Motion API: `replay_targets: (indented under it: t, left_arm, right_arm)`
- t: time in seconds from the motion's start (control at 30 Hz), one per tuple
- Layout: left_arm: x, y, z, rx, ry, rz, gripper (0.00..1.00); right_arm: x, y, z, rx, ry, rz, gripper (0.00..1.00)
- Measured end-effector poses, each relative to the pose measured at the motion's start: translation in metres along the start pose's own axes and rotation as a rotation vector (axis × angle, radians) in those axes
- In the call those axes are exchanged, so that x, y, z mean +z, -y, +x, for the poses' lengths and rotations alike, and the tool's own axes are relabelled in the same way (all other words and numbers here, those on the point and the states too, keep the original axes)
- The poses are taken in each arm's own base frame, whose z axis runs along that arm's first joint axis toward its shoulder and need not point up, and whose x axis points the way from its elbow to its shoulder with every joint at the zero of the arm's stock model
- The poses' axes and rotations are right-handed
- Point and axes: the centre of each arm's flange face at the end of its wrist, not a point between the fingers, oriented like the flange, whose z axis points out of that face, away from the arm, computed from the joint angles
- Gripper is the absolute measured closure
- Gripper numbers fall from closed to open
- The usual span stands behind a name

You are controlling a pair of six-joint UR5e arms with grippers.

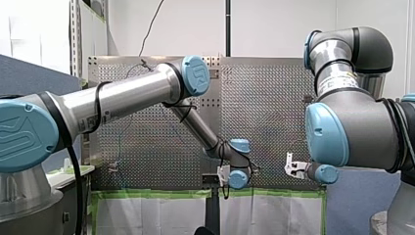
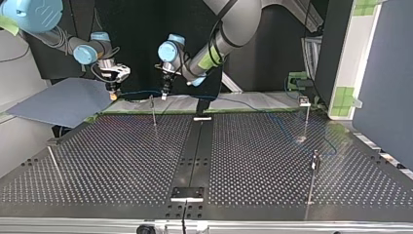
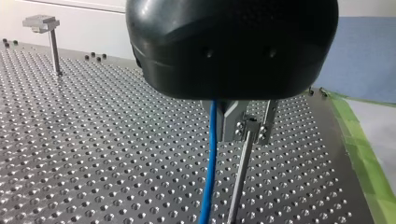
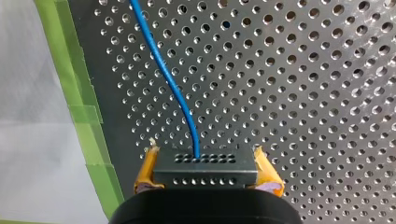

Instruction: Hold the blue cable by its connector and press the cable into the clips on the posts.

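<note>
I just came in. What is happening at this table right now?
My right gripper holds the connector of the blue cable between its yellow pads. My left gripper is low at a post, with the cable running close beside it. I cannot tell whether the cable sits in that post's clip.

No legible text or numbers.

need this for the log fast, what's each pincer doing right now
Left pincer: low at a post, beside the cable.
Right pincer: closed on the connector.
</note>
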Motion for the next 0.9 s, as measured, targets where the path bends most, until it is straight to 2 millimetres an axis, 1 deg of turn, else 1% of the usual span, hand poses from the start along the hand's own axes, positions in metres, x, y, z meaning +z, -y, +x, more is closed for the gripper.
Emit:
replay_targets:
  t: [0.3, 0.9]
  left_arm:
    - [-0.001, -0.001, 0.014, 0.007, -0.016, 0.003, 1.00]
    - [0.008, -0.012, 0.013, -0.008, -0.010, -0.010, 1.00]
  right_arm:
    - [0.000, 0.001, 0.000, 0.001, 0.000, 0.005, 1.00]
    - [0.001, -0.003, 0.002, 0.013, -0.008, -0.002, 1.00]
